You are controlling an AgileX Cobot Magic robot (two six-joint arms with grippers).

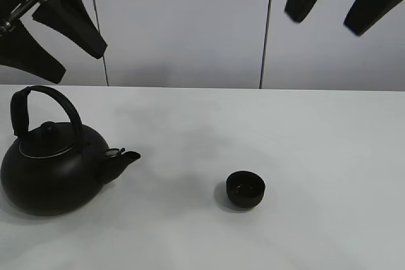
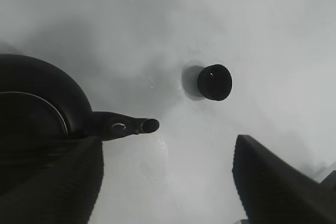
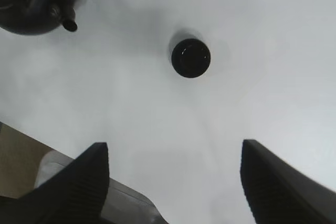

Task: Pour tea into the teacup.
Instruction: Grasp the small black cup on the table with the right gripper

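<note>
The small matte black teacup (image 1: 245, 189) stands on the white table right of centre; it also shows in the left wrist view (image 2: 214, 82) and the right wrist view (image 3: 190, 57). The big round black kettle (image 1: 54, 162) with arched handle stands at the left, its short spout (image 1: 126, 157) pointing right toward the cup. The kettle also shows in the left wrist view (image 2: 39, 119) and the right wrist view (image 3: 31, 1). My left gripper (image 1: 57, 36) hangs open high above the kettle. My right gripper (image 1: 338, 1) hangs open high at the upper right. Both are empty.
The white table (image 1: 316, 143) runs to a pale panelled wall (image 1: 183, 23) at the back. The table's edge and a brown floor (image 3: 18, 163) show in the right wrist view.
</note>
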